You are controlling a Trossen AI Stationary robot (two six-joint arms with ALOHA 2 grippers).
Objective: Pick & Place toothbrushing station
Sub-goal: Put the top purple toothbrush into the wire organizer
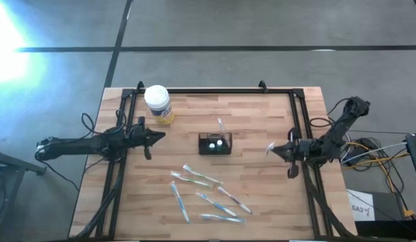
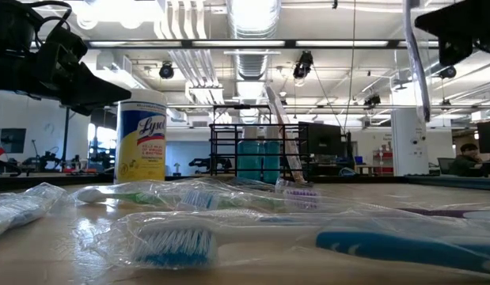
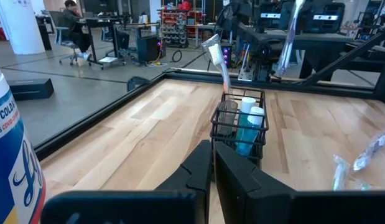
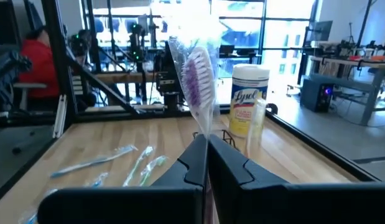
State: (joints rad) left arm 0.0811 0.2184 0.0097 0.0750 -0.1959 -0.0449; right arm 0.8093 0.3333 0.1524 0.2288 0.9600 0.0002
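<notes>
The toothbrushing station [image 1: 214, 144], a small black slotted holder, stands mid-table; in the left wrist view the station [image 3: 240, 127] holds blue-and-white tubes and one wrapped toothbrush [image 3: 218, 61] leaning out of its top. My right gripper [image 1: 280, 150] hovers at the table's right side, shut on a wrapped purple-bristled toothbrush [image 4: 198, 78]. My left gripper [image 1: 160, 136] waits shut at the left, pointing level toward the station, with nothing between its fingers [image 3: 198, 171]. My right gripper pinches the wrapped toothbrush's handle [image 4: 204, 132], below the head, between its two fingers. The fingers come level from the table's right and lie across the brush. The brush stands about upright, head up, lifted clear of the table; the fingers hide its lower part.
A white-lidded yellow Lysol jar [image 1: 158, 104] stands at the far left. Several wrapped toothbrushes [image 1: 206, 195] lie scattered near the front edge. A black frame rail [image 1: 214, 91] runs around the table. People sit in the room behind.
</notes>
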